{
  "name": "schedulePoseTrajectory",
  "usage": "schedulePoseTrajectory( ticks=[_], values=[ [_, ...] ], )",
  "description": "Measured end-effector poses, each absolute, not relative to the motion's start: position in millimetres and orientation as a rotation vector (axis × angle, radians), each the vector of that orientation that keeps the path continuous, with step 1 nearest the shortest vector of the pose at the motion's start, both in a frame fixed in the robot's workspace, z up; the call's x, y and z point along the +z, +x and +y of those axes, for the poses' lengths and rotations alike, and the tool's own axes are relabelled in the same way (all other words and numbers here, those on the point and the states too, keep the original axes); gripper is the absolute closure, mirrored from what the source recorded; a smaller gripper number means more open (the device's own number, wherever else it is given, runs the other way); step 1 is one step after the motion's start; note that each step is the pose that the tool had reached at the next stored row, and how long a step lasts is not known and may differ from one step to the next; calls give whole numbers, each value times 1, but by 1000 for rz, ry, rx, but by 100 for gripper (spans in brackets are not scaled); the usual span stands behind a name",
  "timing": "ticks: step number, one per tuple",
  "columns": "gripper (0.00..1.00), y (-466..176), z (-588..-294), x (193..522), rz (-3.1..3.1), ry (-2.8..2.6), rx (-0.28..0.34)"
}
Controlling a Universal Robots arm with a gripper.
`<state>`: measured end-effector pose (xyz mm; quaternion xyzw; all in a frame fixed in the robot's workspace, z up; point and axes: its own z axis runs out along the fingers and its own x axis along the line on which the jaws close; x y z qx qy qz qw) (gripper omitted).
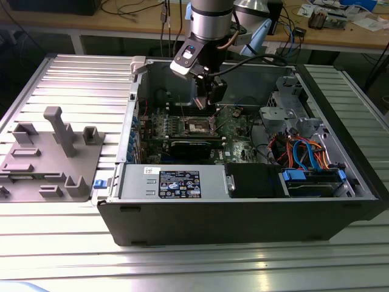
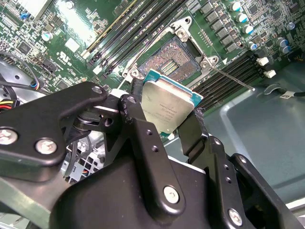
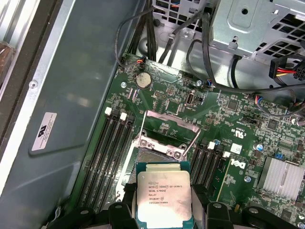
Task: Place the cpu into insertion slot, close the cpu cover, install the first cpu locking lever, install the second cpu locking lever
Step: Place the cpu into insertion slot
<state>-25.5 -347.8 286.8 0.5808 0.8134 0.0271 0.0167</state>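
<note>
Now the gripper [image 2: 164, 115] pinches the cpu [image 2: 169, 101] above the insertion slot [image 2: 178, 57].

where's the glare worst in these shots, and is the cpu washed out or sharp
Exterior view: the worst glare, white streaks on the ribbed table; inside the computer case it is dimmer. Second wrist view: a bright patch washes out part of the motherboard, and the cpu shows a soft sheen. First wrist view: even light, the cpu sharp, not washed out.

A grey fixture [image 1: 58, 131] lies beside the open computer case [image 1: 243, 219].
</note>
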Motion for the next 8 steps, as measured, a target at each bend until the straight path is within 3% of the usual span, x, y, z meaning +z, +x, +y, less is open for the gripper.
schedulePoseTrajectory(
  ticks=[8],
  values=[
    [46,-26,-348,287,2525,1810,84]
  ],
)
